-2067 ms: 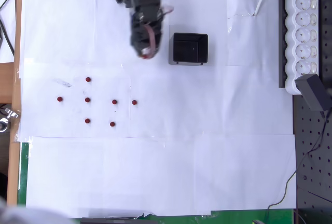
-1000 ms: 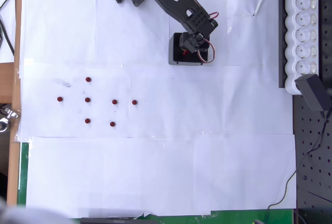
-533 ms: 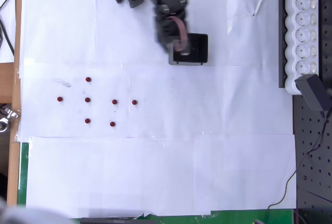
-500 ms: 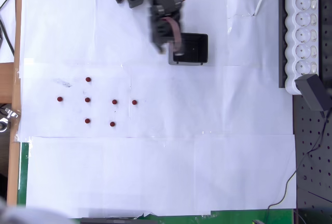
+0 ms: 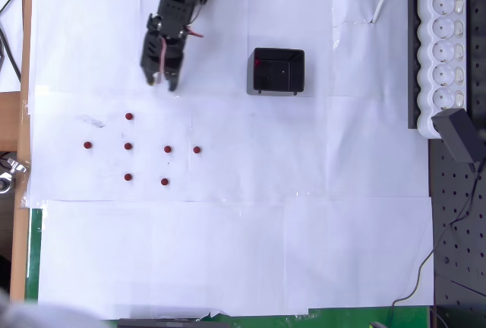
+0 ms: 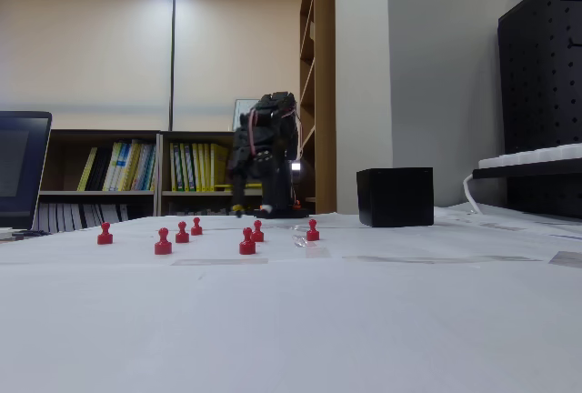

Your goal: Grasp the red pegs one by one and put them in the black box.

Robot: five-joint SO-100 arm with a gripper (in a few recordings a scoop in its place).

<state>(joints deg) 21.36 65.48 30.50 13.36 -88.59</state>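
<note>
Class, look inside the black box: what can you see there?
In the overhead view the black box holds one red peg in its upper-left corner. In the fixed view its solid wall hides the inside.

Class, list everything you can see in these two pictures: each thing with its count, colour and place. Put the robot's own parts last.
Red pegs: seven, dark red, standing on the white paper left of centre in the overhead view.
Peg in box: one red spot, top-left inside corner.
Black box: one, black, open-topped, right of the arm.
Power strip: one, white, right edge.
Paper sheets: white, covering the table.
Bookshelves: background, fixed view.
End effector: black, above the pegs, nothing visible between its fingers.
</note>
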